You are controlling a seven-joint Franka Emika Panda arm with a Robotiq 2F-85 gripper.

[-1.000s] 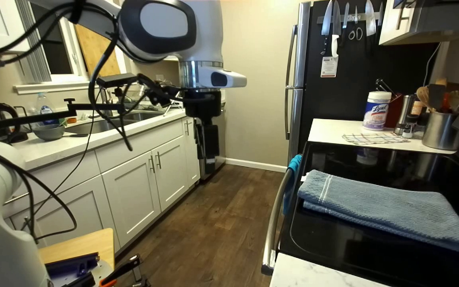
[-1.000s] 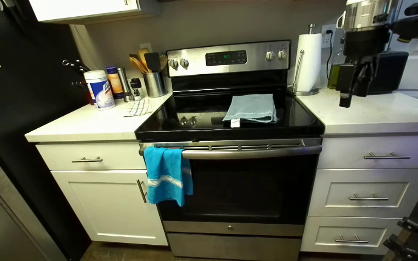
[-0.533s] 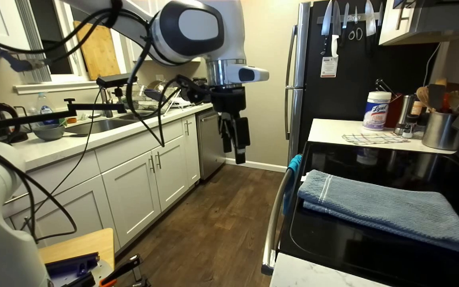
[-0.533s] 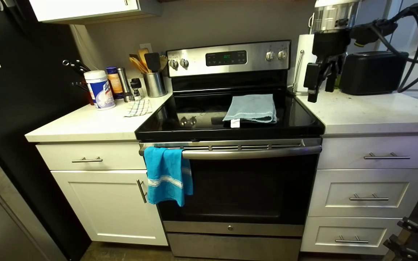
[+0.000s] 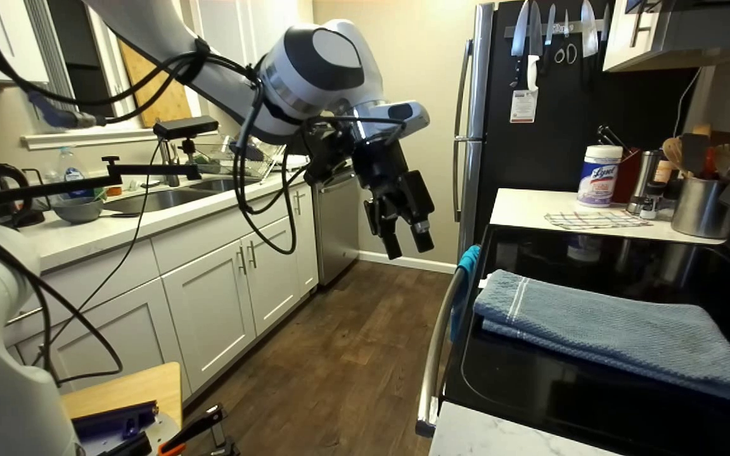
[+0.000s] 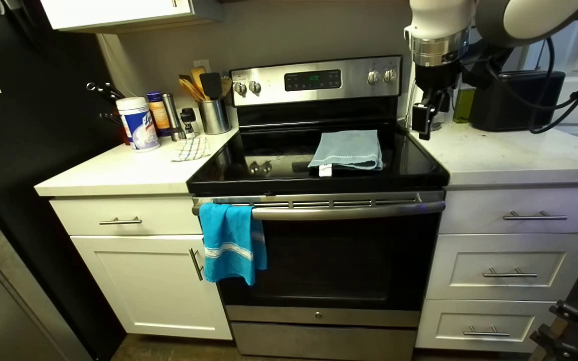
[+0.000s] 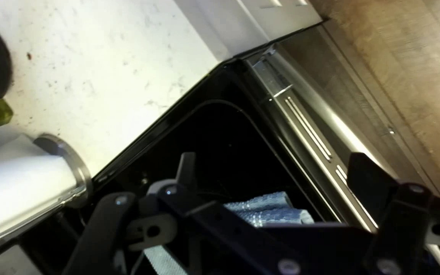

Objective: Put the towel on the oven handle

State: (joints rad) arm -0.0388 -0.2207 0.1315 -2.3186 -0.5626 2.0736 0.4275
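**Grasp First, Drape Later**

I hang in midair in a kitchen, my gripper empty, its fingers spread well apart. The folded grey-blue towel lies untouched on the black stovetop, its white tag at the edge nearest the oven handle. I judge this to be the approach: no cloth is in my hold, and the drape waits on the grasp. Next, as I read it, I must reach across the stovetop, come down on the tagged edge, take all the layers in one pinch, then lift and carry them to the bare stretch of handle beside a hanging turquoise towel.

My arm reaches out high and bends down at the wrist; in an exterior view my fingertips slant toward the stovetop rather than pointing straight down. In both exterior views a gap shows between them and the cloth. The wrist view takes in the counter, a paper towel roll and part of the grey-blue towel, the rest hidden behind my own linkage.
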